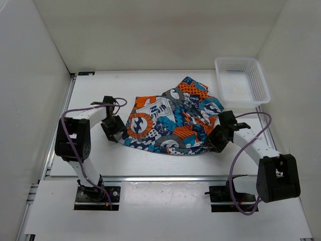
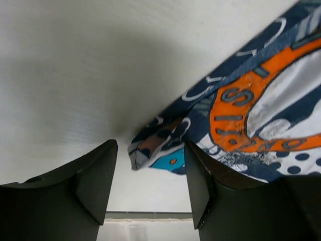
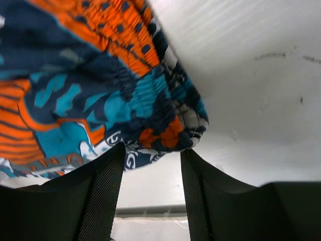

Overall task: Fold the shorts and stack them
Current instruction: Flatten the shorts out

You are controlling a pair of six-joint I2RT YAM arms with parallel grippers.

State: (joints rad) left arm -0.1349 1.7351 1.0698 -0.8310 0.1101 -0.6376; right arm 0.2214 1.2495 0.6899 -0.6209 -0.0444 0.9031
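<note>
**Both corners lined up, don't rush the pinch**

The shorts [image 1: 168, 123] lie spread out mid-frame on the bench [image 1: 100, 155] in the top view. The left end effector [image 1: 114, 131] sits at their left edge and the right end effector [image 1: 219, 138] at their right edge. Both are partly open and closing and holding nothing, with a cloth corner poking between each pair of fingers. I'd nudge each one deeper over its corner, close firmly, then lift both together so the fold lands even.

Left gripper [image 2: 150, 170] and right gripper [image 3: 152, 170] hang low, seemingly spread.
</note>
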